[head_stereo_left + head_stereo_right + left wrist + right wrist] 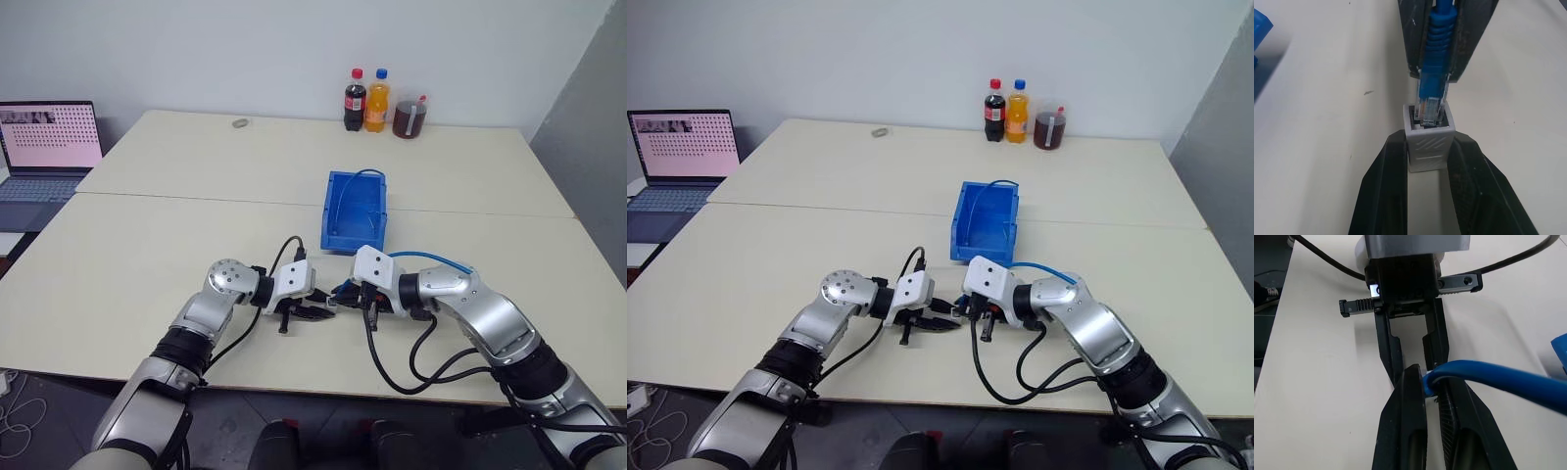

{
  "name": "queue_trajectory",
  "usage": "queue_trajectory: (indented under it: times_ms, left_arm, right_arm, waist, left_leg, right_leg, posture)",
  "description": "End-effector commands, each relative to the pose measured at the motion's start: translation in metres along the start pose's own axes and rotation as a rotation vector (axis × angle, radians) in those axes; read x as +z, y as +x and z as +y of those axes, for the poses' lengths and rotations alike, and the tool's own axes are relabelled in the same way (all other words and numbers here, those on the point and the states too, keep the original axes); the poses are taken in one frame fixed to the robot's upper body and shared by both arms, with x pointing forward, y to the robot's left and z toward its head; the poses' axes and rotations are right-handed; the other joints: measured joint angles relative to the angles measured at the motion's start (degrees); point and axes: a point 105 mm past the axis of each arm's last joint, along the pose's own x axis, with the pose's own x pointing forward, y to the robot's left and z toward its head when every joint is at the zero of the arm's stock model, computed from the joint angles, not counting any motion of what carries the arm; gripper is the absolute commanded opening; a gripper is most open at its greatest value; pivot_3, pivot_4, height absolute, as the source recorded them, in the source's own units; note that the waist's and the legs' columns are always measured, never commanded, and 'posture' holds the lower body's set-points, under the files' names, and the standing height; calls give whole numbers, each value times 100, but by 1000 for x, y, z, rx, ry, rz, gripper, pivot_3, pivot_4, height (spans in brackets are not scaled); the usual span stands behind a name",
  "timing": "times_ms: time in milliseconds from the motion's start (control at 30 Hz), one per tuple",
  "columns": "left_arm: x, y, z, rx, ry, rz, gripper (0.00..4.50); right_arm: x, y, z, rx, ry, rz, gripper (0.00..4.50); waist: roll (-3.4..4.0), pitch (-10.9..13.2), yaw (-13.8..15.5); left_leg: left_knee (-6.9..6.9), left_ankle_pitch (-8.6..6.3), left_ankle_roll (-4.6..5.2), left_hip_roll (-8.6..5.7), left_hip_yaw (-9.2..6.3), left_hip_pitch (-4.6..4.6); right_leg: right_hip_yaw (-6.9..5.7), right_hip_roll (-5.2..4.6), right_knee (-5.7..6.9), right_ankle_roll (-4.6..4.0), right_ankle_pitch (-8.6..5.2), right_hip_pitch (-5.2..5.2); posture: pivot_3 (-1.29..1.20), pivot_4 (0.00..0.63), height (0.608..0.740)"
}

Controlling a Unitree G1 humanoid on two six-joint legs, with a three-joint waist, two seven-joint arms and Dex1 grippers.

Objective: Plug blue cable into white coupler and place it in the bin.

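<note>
Plugging is the step in hand, and it looks nearly done. The left claw (1427, 196) grips the coupler (1429, 142) between its two fingers, socket facing away from the wrist. The right claw (1432, 396) is clamped on the cable (1436, 44) just behind its clear plug (1430, 105), whose tip sits inside the socket mouth; whether it has latched cannot be told. Both claws meet low in the centre of the head views, just above the desk (147, 245).

To finish well, the right claw should probably push straight along the socket's axis, with no sideways tilt, while the left holds the coupler steady. The plug looks squarely lined up in the left wrist view, so a short firm push ought to seat it. A skewed push could jam the plug or slip the small block out of the fingers.

The bin (338, 211) stands just above the claws in the frame, near them, with a blue cable arc in it. The desk is pale cream and matt, two tops joined by a seam. Two drink bottles (377, 101) and a jug of dark drink stand at the far edge, a laptop (44, 147) at the upper left, and a plain white wall behind.
</note>
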Motion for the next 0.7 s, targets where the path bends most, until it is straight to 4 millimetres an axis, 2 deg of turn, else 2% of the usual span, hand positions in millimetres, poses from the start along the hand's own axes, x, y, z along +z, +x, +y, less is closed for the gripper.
queue_trajectory:
  times_ms: [33, 200, 367, 700]
  left_arm:
    - [-6, 10, -12, -50, -16, 20, 801]
    - [-7, 10, -12, -50, -18, 21, 801]
    - [-7, 10, -12, -51, -19, 25, 800]
    - [-8, 9, -12, -54, -20, 30, 798]
  right_arm:
    - [-13, 7, 7, 4, 101, 41, 59]
    - [2, 6, 2, -31, 98, -22, 59]
    - [22, -5, 0, -41, 75, -84, 58]
    - [44, -18, -2, -74, 58, -150, 57]
  waist:
    - [0, 0, -1]
    - [0, 0, -7]
    - [0, 1, -5]
    - [-1, 3, -1]
  left_leg:
    - [0, 0, 0, 0, 0, 0]
    - [-1, 0, 0, 1, 0, 0]
    - [-1, 0, 0, 1, 0, -2]
    - [-3, 0, 0, 1, -1, -8]
  right_leg:
    - [0, 0, 0, 0, 0, 0]
    - [0, 0, 2, -1, 0, -2]
    - [0, 0, 2, -2, -1, -4]
    - [-1, 0, -2, -2, -2, -8]
  posture:
    - [0, 150, 740]
    - [0, 150, 740]
    - [0, 150, 740]
    - [0, 150, 740]
